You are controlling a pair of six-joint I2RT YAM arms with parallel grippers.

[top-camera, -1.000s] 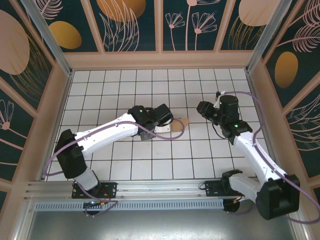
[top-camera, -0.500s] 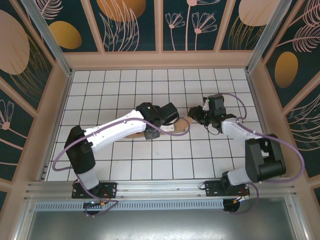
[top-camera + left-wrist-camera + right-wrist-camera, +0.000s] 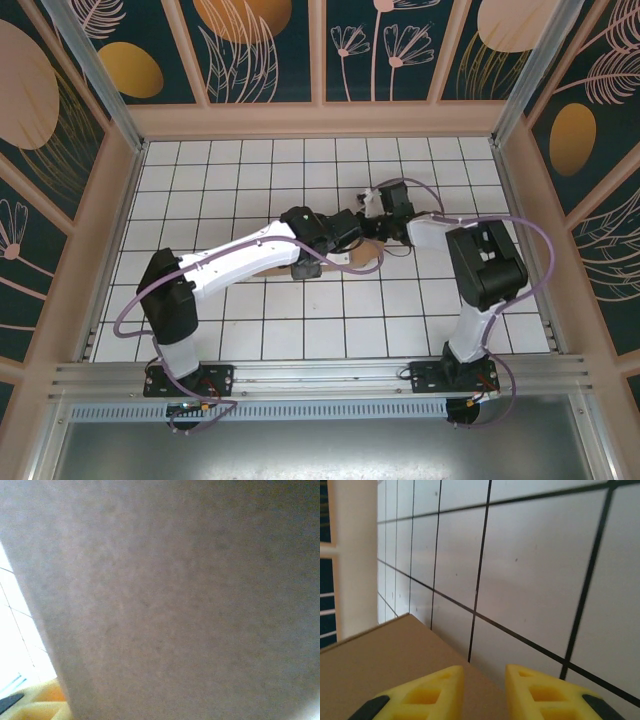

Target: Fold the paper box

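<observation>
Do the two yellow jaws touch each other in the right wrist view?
No, a clear gap separates the two jaws, and the brown surface of the paper box shows behind it.

Plain brown paper box (image 3: 385, 670) lies near the middle of the table (image 3: 200, 180).

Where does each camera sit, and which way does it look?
Top external: high above and behind the arms, looking down on the tiled table. The left arm and right arm meet over the paper box.
Left wrist: on the left arm, very close to the brown box. A bit of yellow finger shows.
Right wrist: on the right arm, low, looking along the tiles. The right gripper shows at the bottom.
Shared: all three see the box and the tiles.
</observation>
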